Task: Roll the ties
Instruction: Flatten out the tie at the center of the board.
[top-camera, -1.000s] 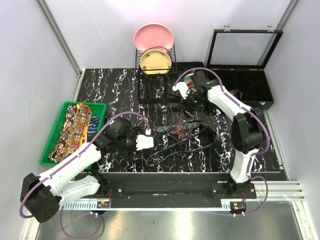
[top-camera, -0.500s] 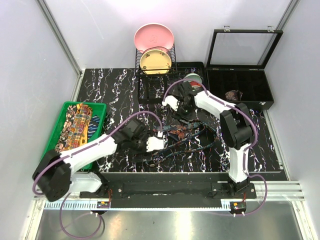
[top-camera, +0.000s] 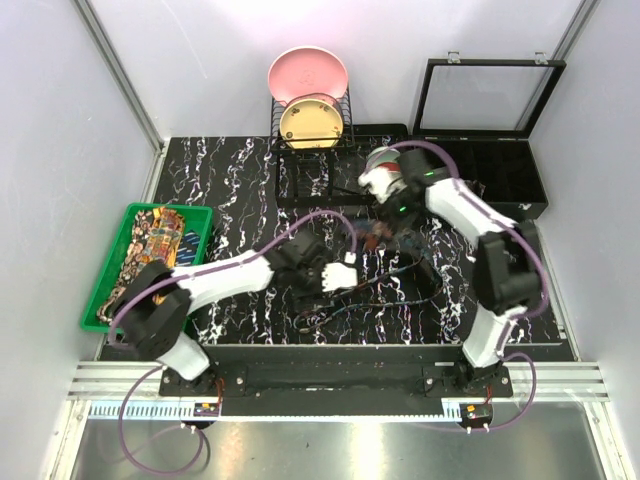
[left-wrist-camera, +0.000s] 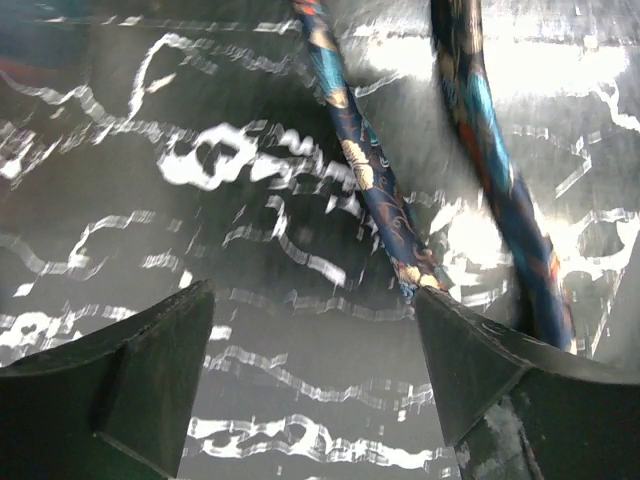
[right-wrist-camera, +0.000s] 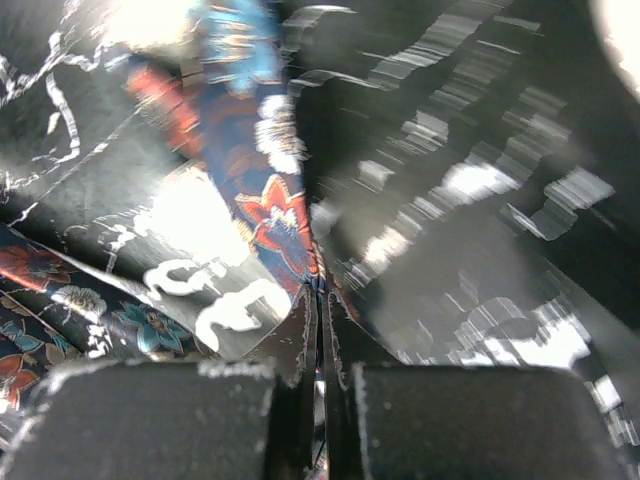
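Our right pincer (right-wrist-camera: 320, 368) is clamped on the dark blue tie (right-wrist-camera: 275, 215), a pinch only its own wrist view reveals. Our left pincer (left-wrist-camera: 310, 300) gapes wide over the bench (left-wrist-camera: 120, 200), with two tie strands just ahead, beside its right finger. From above we see paisley ties (top-camera: 150, 255) in a green tray (top-camera: 190, 209), well left of both pincers.

At the far edge of the marbled surface (top-camera: 220, 170) I see a rack (top-camera: 346, 118) holding a pink plate (top-camera: 308, 72) and a yellow plate (top-camera: 312, 122); an open black case (top-camera: 500, 178) fills the far-right corner; a green tray (top-camera: 197, 222) sits beside the left edge.
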